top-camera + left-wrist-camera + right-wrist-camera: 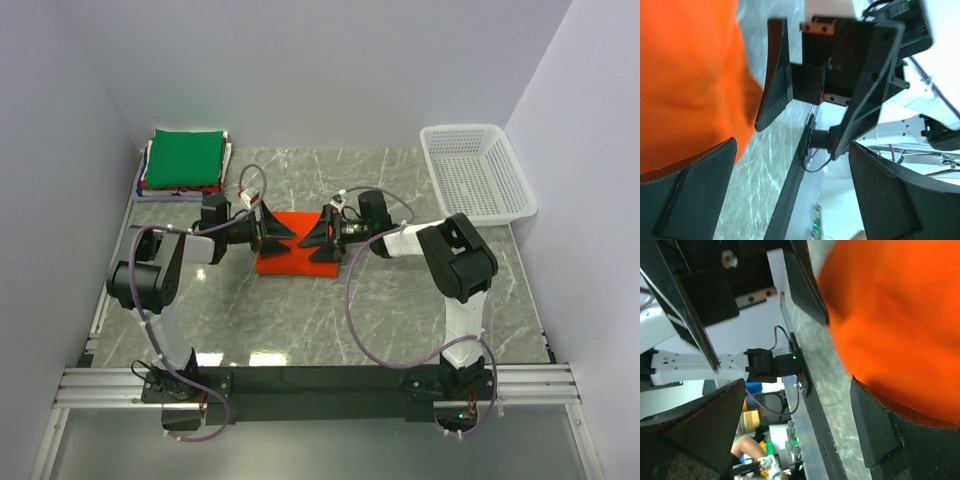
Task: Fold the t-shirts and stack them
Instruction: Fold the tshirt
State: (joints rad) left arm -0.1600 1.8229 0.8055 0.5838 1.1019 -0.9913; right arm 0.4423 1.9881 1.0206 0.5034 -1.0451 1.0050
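Orange shirt (295, 257) lies folded mid-worktop (400, 300) between left hand (278, 230) and right hand (315, 238), both spread, nothing held. Opposite edges should be pinched together, every layer caught, so the fold is kept for the green-topped stack (185, 160) far left.

both arms are seen folded in toward the middle, elbows pushed out to the sides and forearms laid nearly level, so the two wrists are pointed straight at each other. the left pincer (280, 230) is spread wide and empty, its fingers (690, 195) well apart. the right pincer (313, 238) is spread wide too, with nothing gripped. both wrists are rolled onto their sides. the two sets of fingertips are set close, almost nose to nose, though contact can't be made out.
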